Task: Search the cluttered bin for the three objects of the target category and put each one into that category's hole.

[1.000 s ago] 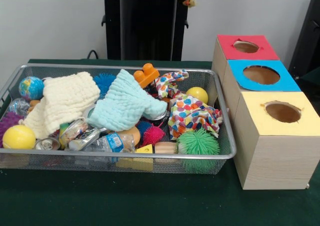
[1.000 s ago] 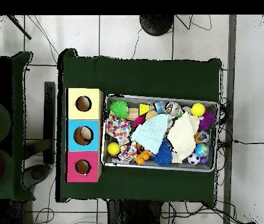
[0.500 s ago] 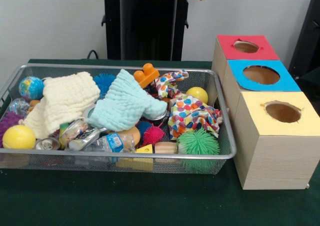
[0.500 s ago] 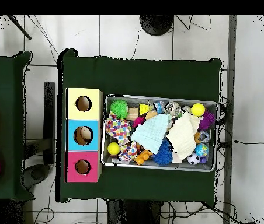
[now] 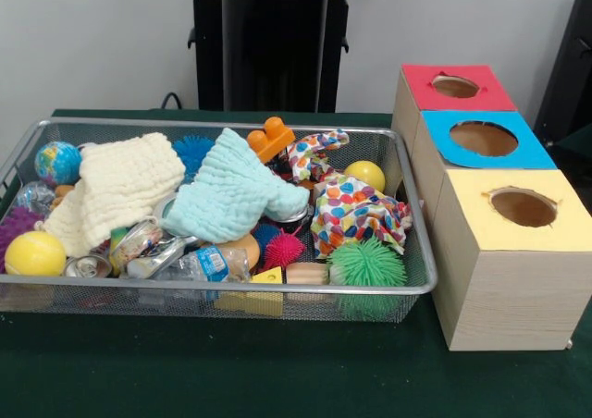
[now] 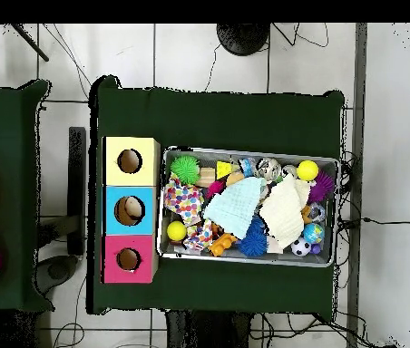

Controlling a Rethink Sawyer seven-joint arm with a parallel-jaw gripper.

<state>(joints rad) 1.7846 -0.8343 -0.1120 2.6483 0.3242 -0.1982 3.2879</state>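
Front view: mesh bin [image 5: 407, 288] of clutter, no legible labels, gripper unseen.

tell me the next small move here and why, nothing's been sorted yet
Probably bring the arm down over the wire bin, since no gripper shows in either view. A fair first probe is lifting the light blue cloth, which lies on top of the middle pile and hides what sits beneath. All three box holes, like the yellow box, stand unblocked.
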